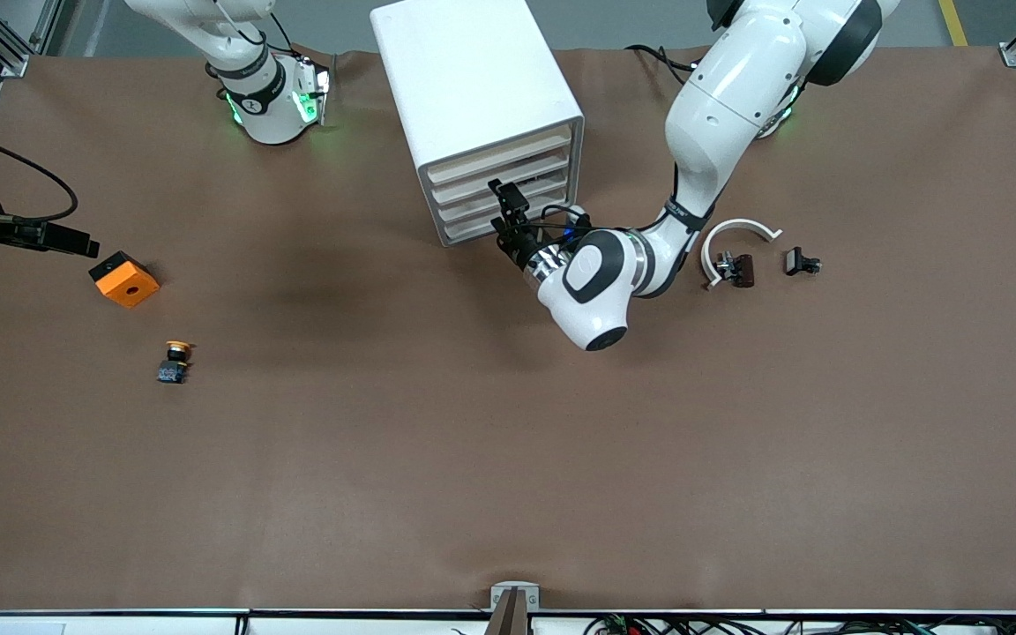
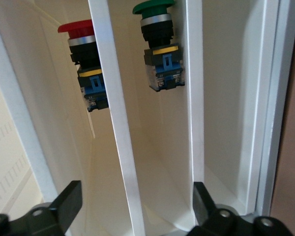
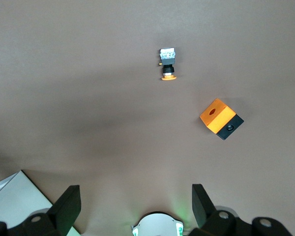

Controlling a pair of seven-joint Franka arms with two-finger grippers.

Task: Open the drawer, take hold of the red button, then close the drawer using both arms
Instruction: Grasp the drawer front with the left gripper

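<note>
I have the left gripper (image 1: 505, 214) right at the front of the white drawer cabinet (image 1: 473, 97), fingers (image 2: 64, 204) spread wide and holding nothing. Its wrist view looks straight into the drawers. The button (image 2: 86, 73) with the red cap sits in one drawer compartment, and a green-capped button (image 2: 160, 49) sits in the compartment beside it, a white divider (image 2: 113, 118) between them. I can't tell from here which drawer level each one is in.

Right gripper (image 3: 132, 206) waits up high over the right arm's end of the table, fingers also spread, empty. Under it on the brown table (image 1: 508, 459) I see the orange square block (image 1: 123, 279) and, nearer the front camera, the yellow-orange capped button (image 1: 175, 361), well apart from each other.

Toward the left arm's end of the table: a white curved piece (image 1: 735, 240) with a small dark part (image 1: 735, 269) touching it, and another small black part (image 1: 801, 262) just beside.
</note>
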